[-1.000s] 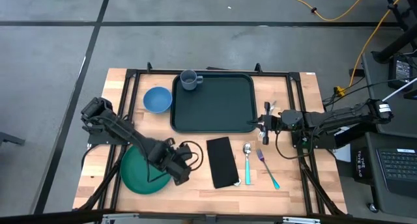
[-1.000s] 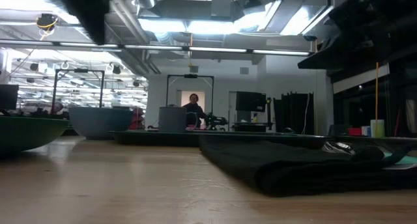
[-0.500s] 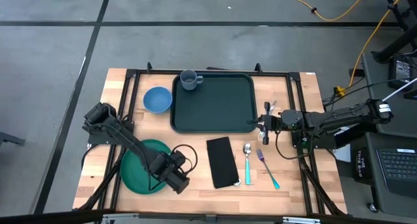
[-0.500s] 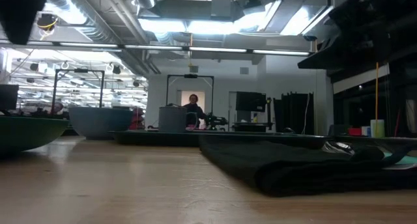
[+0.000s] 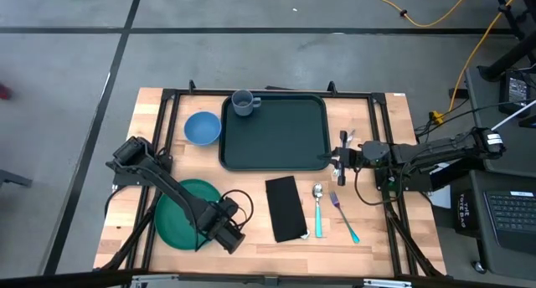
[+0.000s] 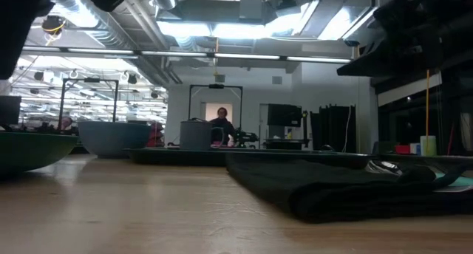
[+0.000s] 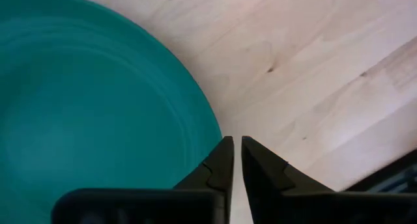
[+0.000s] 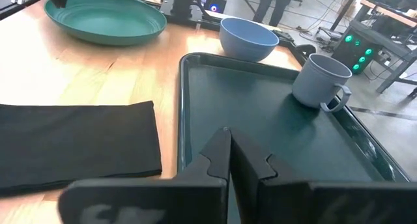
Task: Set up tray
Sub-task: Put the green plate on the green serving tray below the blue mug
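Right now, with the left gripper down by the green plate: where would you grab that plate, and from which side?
Probably the rim. The green plate lies flat on the table, so only its raised edge offers a pinch. The left gripper hangs at the plate's edge nearest the black napkin, fingers a sliver apart. I'd come in low from that side, one finger over the rim, one under.

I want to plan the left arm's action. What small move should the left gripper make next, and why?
Probably open wider and ease onto the rim of the round green plate. The left gripper sits at the plate's edge with its fingers barely parted and nothing between them. The large dark green plastic tray holds only a grey mug, so the plate seems the next item.
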Robot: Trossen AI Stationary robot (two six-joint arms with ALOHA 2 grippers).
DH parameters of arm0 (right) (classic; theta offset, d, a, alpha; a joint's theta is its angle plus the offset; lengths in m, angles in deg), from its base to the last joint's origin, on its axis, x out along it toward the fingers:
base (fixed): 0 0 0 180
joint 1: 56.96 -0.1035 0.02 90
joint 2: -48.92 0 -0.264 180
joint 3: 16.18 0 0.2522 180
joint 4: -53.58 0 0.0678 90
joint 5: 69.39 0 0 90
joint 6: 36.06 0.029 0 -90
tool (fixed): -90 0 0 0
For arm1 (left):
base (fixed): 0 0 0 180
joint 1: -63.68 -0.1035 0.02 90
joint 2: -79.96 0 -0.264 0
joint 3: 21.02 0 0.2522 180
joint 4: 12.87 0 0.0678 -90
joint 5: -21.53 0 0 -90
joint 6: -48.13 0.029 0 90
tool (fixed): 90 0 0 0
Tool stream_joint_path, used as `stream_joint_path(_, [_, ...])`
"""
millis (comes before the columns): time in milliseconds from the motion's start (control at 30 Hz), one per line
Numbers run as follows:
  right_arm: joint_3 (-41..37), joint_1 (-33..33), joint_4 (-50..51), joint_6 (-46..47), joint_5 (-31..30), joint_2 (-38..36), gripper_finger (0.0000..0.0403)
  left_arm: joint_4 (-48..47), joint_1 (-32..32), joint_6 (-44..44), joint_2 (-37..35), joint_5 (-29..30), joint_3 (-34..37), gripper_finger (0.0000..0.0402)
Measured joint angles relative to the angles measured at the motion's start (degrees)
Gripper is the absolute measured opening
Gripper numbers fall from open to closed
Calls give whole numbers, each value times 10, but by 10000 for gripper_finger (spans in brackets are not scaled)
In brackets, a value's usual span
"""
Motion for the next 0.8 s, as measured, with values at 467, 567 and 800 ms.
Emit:
stream_joint_path(467, [0, 0, -2, 1, 0, 0, 10, 0, 1, -25, 2, 58, 0, 109])
stream_joint_path(567, [0, 0, -2, 2, 0, 0, 10, 0, 0, -26, 2, 67, 0, 118])
stream_joint_path(800, [0, 0, -2, 3, 0, 0, 10, -2, 0, -26, 27, 66, 0, 123])
